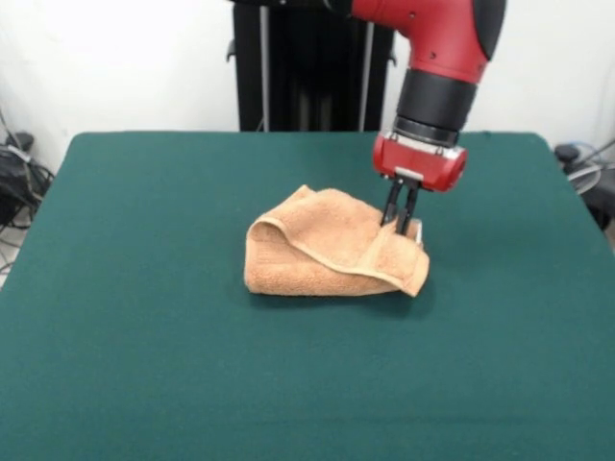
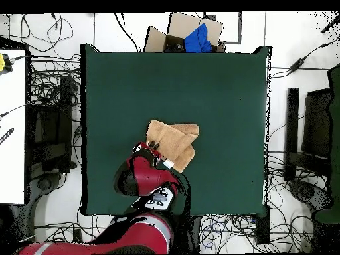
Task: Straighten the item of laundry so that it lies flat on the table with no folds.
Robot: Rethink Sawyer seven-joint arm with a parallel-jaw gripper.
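The light orange-tan towel (image 1: 327, 254) lies crumpled and folded over itself near the middle of the dark green table (image 1: 144, 240). My gripper (image 1: 399, 223) slants down at the towel's far right corner. Its fingers are closed together on the towel's edge, beside a small white label (image 1: 419, 231). In the overhead view the towel (image 2: 178, 141) lies a little toward the robot's side of the table (image 2: 219, 86). The red wrist (image 2: 143, 174) covers the towel's lower left corner but not the fingertips.
The black pedestal (image 1: 307, 67) stands behind the table's far edge. A cardboard box with something blue in it (image 2: 189, 36) sits off the table's opposite edge. Cables and equipment (image 2: 50, 126) lie on the floor around the table.
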